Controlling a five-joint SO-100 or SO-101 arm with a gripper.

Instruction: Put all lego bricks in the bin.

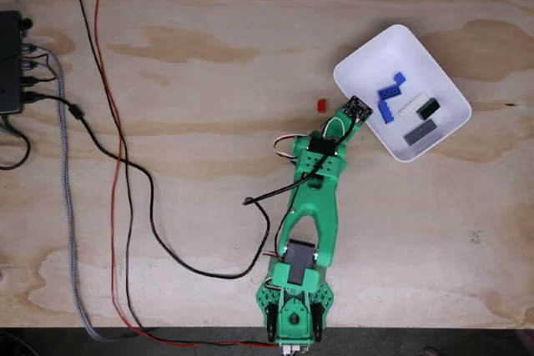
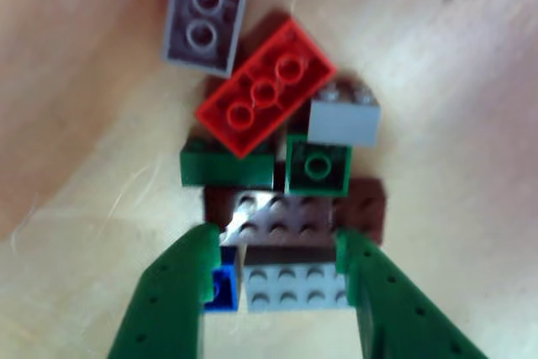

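Straddling a blurred brick pile (image 2: 277, 174), the claw (image 2: 273, 262) hides a blue brick (image 2: 220, 287).

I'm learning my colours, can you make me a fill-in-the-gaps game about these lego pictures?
1. In the fixed view, the bin holding bricks is coloured ___.
2. In the fixed view, the lone brick lying on the wooden table just left of the bin is ___.
3. In the other view, the gripper reaching into the pile has fingers coloured ___.

Missing words: white; red; green.
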